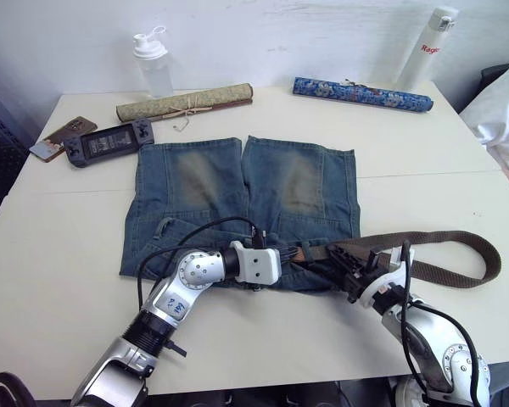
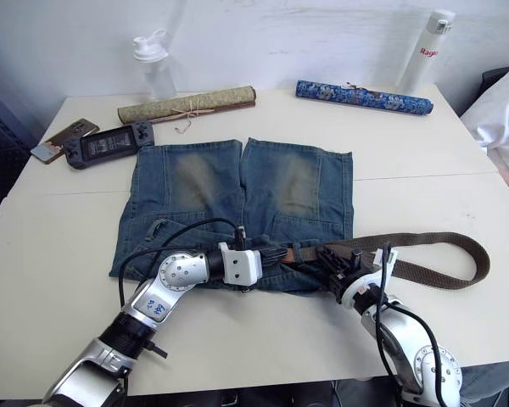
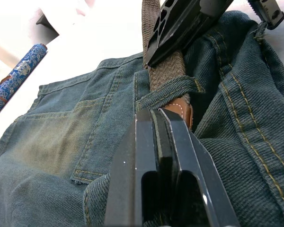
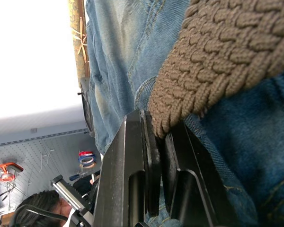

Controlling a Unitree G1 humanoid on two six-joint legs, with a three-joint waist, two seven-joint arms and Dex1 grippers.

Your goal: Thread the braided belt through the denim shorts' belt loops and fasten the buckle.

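Note:
The denim shorts [image 1: 237,182] lie flat on the white table [image 1: 59,254], waistband toward me. The braided belt [image 1: 458,242] loops out to the right of the waistband and back. My right gripper [image 1: 343,261] is shut on the woven strap [image 4: 213,61] at the waistband's right part. In the left wrist view the strap passes under one of the belt loops [image 3: 173,89], and its tan leather tip [image 3: 182,112] rests against the fingertips of my shut left gripper [image 3: 156,116]. The right gripper's black finger [image 3: 180,23] lies on the strap just beyond the loop. The buckle is hidden.
Along the table's far side lie a tan rolled scroll [image 1: 185,103], a blue rolled scroll [image 1: 362,93], a clear bottle [image 1: 153,64] and a white bottle [image 1: 426,47]. A handheld console [image 1: 109,142] and a phone [image 1: 58,137] sit far left. White cloth [image 1: 500,110] hangs at right.

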